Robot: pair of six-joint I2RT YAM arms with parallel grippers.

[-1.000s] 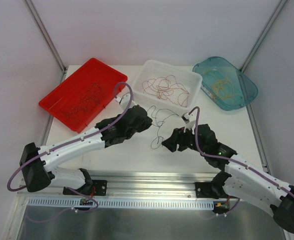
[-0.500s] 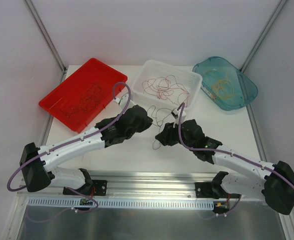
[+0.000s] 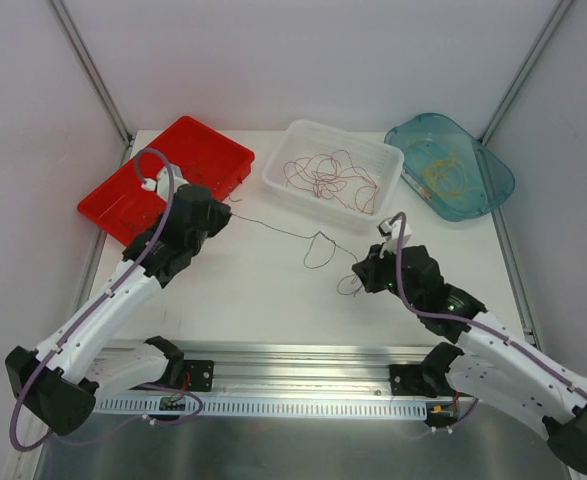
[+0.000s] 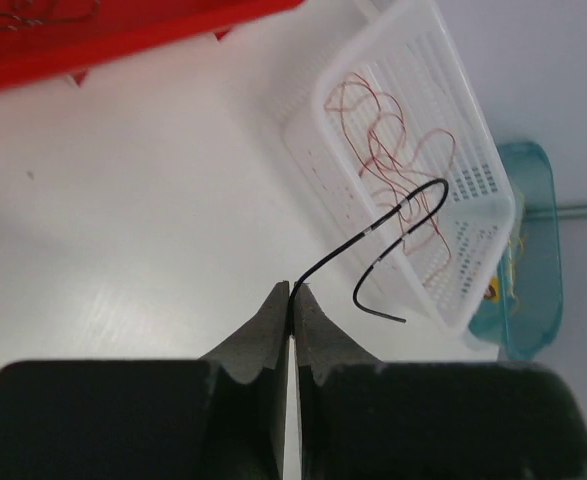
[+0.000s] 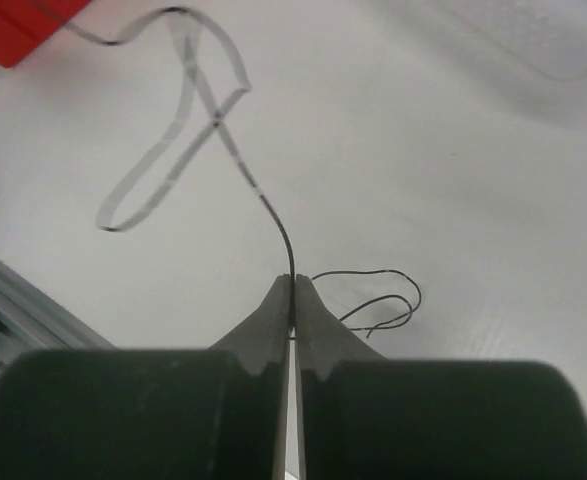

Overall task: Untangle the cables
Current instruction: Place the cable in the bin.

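Pinching black cable (image 5: 288,252) between both end effectors (image 4: 291,294) (image 5: 292,284)

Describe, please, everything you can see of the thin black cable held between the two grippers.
The black cable is a very thin, dark, thread-like wire that looks flexible. The shut left gripper pinches it near the red tray, and the shut right gripper pinches it farther right. Between them it runs across the white table, nearly straight from the left, then twists into a crossed loop about midway. A short loose tail curls beside the right gripper. Whether it touches the table cannot be told.
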